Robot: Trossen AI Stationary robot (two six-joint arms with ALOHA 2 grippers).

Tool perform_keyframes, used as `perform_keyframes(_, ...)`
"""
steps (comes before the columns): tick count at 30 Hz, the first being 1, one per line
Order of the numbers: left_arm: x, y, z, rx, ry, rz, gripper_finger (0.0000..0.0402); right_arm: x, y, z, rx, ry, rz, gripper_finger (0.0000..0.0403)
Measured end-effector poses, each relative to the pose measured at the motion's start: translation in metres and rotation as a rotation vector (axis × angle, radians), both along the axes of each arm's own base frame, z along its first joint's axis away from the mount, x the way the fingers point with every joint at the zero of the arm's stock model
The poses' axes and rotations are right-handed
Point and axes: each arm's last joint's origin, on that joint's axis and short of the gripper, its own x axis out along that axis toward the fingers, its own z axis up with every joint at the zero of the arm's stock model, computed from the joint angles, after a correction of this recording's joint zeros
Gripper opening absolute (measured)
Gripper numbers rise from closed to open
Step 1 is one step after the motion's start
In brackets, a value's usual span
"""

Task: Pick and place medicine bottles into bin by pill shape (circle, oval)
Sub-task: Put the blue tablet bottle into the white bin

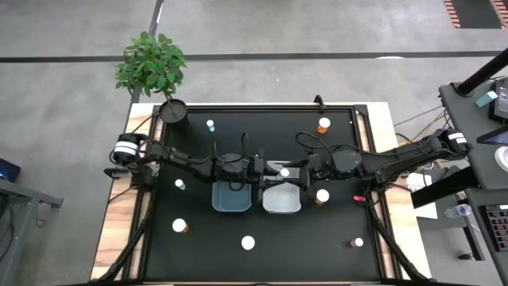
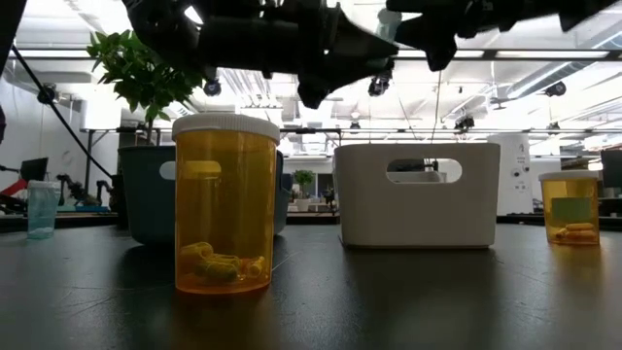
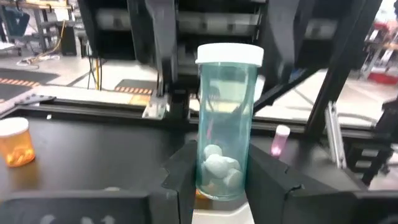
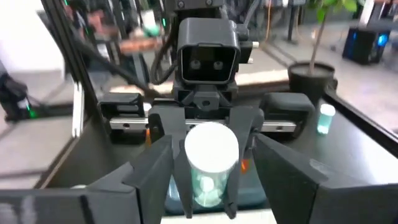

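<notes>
A leafy plant (image 1: pixel 151 63) in a black pot (image 1: pixel 173 112) stands at the table's (image 1: pixel 278 254) corner.

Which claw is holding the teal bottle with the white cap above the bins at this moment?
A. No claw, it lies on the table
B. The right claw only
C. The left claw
C. In the left wrist view the teal bottle stands clamped between the left claw fingers, while the right claw stands open around it.

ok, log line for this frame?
phase: handover over bins | left gripper: shut on teal bottle | right gripper: open around it | white bin below
</notes>
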Motion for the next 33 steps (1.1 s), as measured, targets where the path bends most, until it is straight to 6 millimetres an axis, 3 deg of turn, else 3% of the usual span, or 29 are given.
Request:
perform_keyframes(6, -0.002, 0.000, -0.005, 0.005, 0.065, 0.000, 0.0080, 0.005, 0.001, 0.025, -0.037, 0.221, 0.000, 0.0211)
perform_keyframes(12, -0.002, 0.000, -0.005, 0.012, 0.060, 0.000, 0.0087, 0.014, 0.002, 0.036, -0.081, 0.386, 0.007, 0.0200)
perform_keyframes(20, -0.002, 0.000, -0.005, 0.014, 0.060, 0.003, 0.0089, 0.026, 0.004, 0.042, -0.115, 0.433, 0.019, 0.0173)
perform_keyframes(29, -0.002, 0.000, -0.005, 0.014, 0.061, 0.003, 0.0090, 0.027, 0.005, 0.044, -0.115, 0.442, 0.019, 0.0112)
perform_keyframes(33, -0.002, 0.000, -0.005, 0.026, 0.060, 0.002, 0.0090, 0.027, 0.005, 0.044, -0.111, 0.442, 0.017, 0.0105)
